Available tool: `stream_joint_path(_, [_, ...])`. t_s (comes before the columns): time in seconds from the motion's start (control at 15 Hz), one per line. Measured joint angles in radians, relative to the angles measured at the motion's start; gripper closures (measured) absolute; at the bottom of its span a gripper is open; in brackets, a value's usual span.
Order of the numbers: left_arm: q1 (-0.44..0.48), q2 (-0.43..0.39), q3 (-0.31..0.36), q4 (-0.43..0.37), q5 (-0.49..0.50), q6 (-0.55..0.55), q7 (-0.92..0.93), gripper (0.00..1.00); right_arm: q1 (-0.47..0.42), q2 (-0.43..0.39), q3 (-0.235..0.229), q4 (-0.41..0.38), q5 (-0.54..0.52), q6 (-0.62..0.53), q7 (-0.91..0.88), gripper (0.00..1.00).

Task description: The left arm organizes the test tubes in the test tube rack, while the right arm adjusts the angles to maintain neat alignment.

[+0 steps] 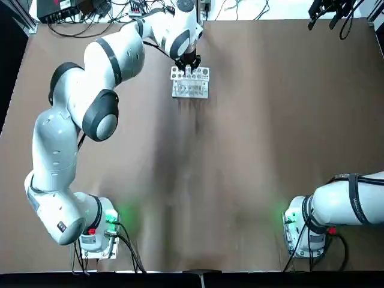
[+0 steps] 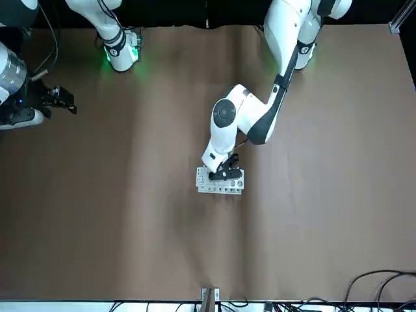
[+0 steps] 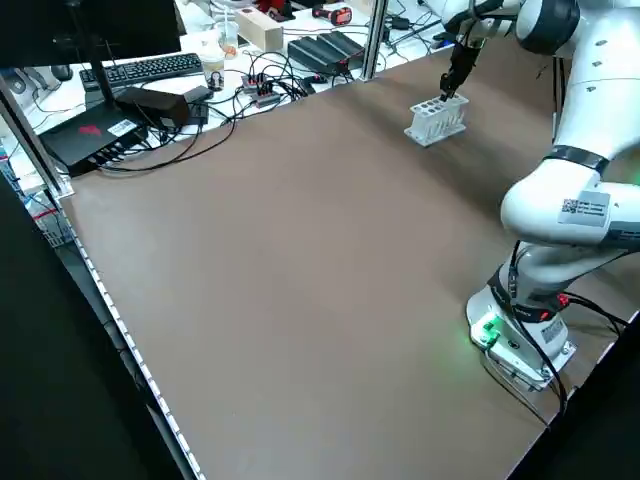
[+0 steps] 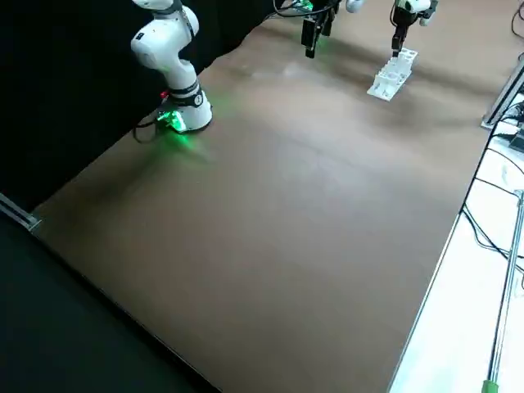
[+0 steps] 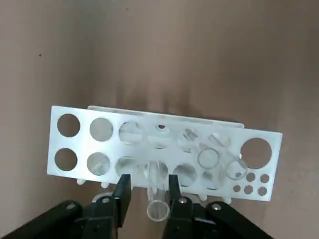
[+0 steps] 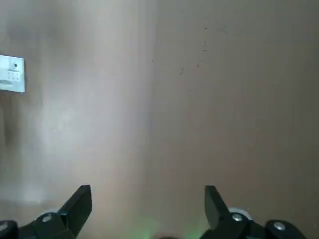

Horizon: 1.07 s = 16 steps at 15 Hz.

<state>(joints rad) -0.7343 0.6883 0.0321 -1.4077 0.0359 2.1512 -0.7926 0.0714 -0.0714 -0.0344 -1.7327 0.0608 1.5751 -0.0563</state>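
Spreading my left gripper point(image 5: 149, 186) around one leaning test tube point(image 5: 158, 201) at the rack's point(image 5: 114, 149) edge, probably to straighten it; two more tubes tilt in the holes. My right gripper point(image 6: 148, 199) waits open over the worktop point(image 6: 149, 124).

A robotics lab: two Franka arms, the left arm point(image 1: 54, 144) and the right arm point(image 1: 336, 201), are mounted at a brown-covered table point(image 3: 300, 250) with a test tube rack point(image 3: 437, 120); beyond its far edge sit a monitor point(image 3: 100, 40), a keyboard point(image 3: 150, 68) and tangled cables point(image 3: 180, 155).
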Motion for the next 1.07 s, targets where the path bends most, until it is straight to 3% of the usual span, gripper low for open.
stream_joint_path(1.07, [-0.003, 0.0, -0.001, 0.0, 0.0, -0.038, 0.0, 0.63, 0.0, 0.0, 0.0, 0.0, 0.0, 0.0, 0.0, 0.0])
